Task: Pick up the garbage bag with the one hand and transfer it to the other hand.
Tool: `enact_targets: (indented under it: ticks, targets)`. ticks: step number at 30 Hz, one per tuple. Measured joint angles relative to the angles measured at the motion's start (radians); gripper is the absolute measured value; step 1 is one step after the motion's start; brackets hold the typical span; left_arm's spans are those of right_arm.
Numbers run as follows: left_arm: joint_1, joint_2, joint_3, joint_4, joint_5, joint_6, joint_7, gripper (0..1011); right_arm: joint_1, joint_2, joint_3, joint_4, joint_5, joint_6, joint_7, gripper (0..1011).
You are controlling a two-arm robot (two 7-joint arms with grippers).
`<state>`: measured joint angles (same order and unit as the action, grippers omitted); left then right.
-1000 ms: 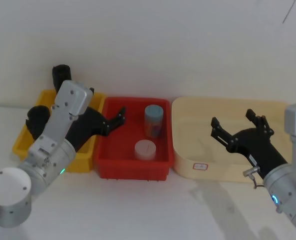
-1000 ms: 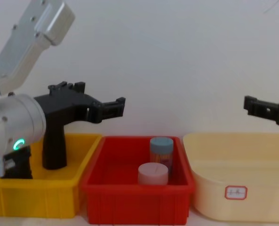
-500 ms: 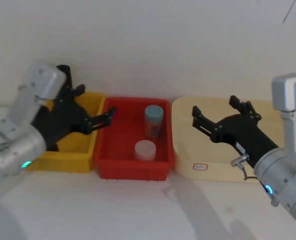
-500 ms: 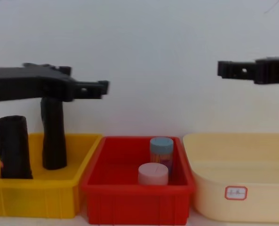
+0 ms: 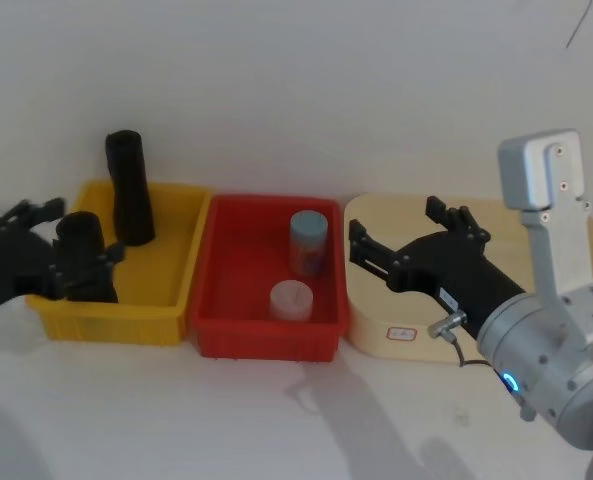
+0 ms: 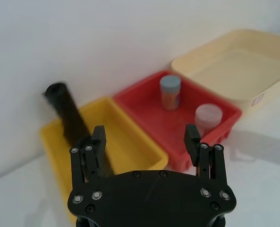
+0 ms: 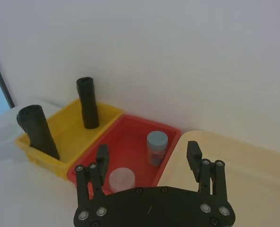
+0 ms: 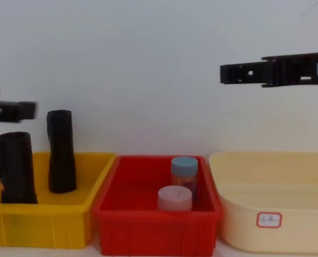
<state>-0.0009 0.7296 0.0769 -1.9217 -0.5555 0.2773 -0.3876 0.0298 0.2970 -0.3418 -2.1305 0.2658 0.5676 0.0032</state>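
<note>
The garbage bag (image 5: 84,265) (image 8: 14,167) (image 7: 38,130) is a thick black roll standing upright in the front left corner of the yellow bin (image 5: 166,295). A slimmer black roll (image 5: 128,190) (image 8: 60,152) stands at the back of the same bin. My left gripper (image 5: 88,231) (image 8: 24,111) (image 6: 145,139) is open and empty; in the chest view it hangs above the garbage bag's top, clear of it. My right gripper (image 5: 401,228) (image 8: 234,73) (image 7: 148,156) is open and empty, held high over the cream tub's left edge and pointing towards the red bin.
The red bin (image 5: 221,335) in the middle holds a blue-lidded jar (image 5: 308,240) and a shorter white-lidded jar (image 5: 290,298). A cream tub (image 5: 376,335) with a small label stands to the right. A white wall runs close behind all three containers.
My left gripper has swung left, away from the red bin, to above the yellow bin's left end. My right gripper has risen and moved left towards the red bin.
</note>
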Motion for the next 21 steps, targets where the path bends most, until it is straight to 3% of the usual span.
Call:
enact_targets:
  ticks: [4,9,14,21]
  targets:
    - [0.075,0.026,-0.069,-0.002,-0.023,-0.009,-0.008,1001,0.013,-0.009,-0.011,0.005,-0.004,0.019,0.0,1002]
    - [0.132,0.043,-0.12,0.001,-0.04,-0.024,-0.012,1001,0.032,-0.017,-0.023,0.02,-0.008,0.038,0.004,1002]
    - [0.169,0.05,-0.155,0.016,-0.062,-0.037,-0.013,1001,0.054,-0.025,-0.033,0.042,-0.01,0.051,0.016,1001]
    - [0.175,0.047,-0.168,0.047,-0.087,-0.048,-0.015,1001,0.085,-0.033,-0.041,0.077,-0.013,0.062,0.034,1001]
